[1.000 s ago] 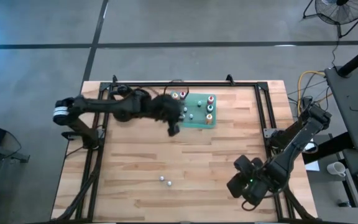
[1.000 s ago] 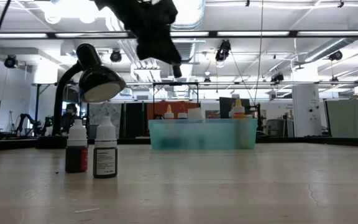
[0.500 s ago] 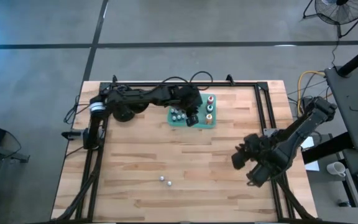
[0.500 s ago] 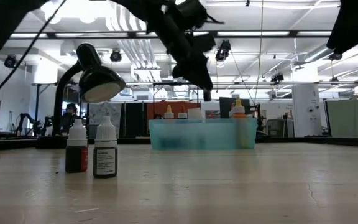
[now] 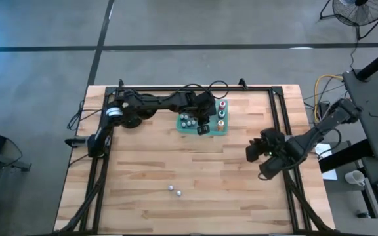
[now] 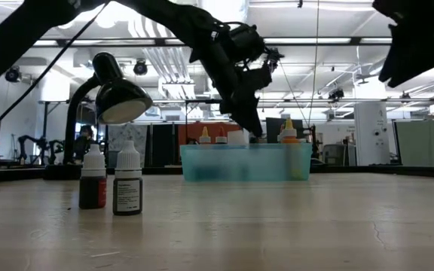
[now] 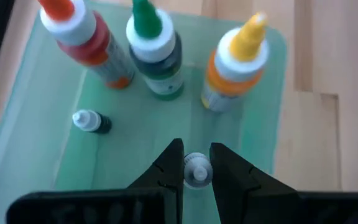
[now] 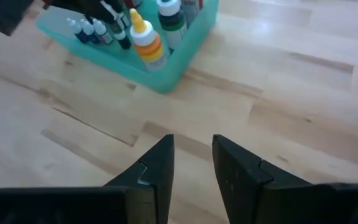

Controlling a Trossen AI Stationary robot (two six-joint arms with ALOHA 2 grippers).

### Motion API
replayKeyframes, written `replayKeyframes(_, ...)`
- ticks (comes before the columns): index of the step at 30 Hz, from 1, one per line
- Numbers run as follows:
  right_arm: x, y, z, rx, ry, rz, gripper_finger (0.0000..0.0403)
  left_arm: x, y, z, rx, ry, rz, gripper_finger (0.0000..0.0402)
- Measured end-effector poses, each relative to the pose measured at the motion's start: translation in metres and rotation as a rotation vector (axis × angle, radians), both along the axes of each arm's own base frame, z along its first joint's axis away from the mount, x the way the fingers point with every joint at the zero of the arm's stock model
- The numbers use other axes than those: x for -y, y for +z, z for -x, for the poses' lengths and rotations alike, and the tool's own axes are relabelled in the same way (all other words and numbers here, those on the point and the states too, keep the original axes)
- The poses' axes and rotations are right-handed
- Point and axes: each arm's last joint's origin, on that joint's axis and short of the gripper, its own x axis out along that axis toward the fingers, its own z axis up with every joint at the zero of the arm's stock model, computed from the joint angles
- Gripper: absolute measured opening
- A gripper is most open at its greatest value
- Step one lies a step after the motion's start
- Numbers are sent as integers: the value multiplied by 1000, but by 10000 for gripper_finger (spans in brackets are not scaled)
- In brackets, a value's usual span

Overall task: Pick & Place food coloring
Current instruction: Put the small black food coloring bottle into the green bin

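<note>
Left claw (image 7: 196, 167) pinching round white-capped bottle (image 7: 196, 172) | translucent green tray (image 7: 263, 112) | right claw (image 8: 191, 157) spread

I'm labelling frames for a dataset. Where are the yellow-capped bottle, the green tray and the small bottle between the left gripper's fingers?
yellow-capped bottle (image 7: 236, 65): left wrist view, on its orange body.
green tray (image 6: 239, 167): low view, on its front wall.
small bottle (image 7: 197, 170): left wrist view, on its white cap.

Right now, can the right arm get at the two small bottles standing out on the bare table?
Probably yes. The two small bottles stand alone on open wood, nothing around them. The right gripper hovers empty over bare table to their right, and the left gripper is busy over the green tray, well clear.
</note>
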Motion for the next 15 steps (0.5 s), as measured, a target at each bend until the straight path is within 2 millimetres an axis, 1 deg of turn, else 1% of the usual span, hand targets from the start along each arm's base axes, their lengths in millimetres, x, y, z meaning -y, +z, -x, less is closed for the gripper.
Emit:
replayKeyframes(3, 4, 0, -7, -7, 12, 14, 105, -1, -3, 0, -2, -2, -1, 35)
replayKeyframes(7, 10, 1, -16, -4, 29, 27, 100, -2, -3, -5, 40, -29, -10, 35)
replayKeyframes(12, 15, 1, -22, -21, 51, 49, 96, -4, -24, -10, -8, -29, 8, 35)
replayKeyframes(15, 16, 1, -23, -22, 45, 50, 98, -5, -30, -12, -9, -28, 8, 35)
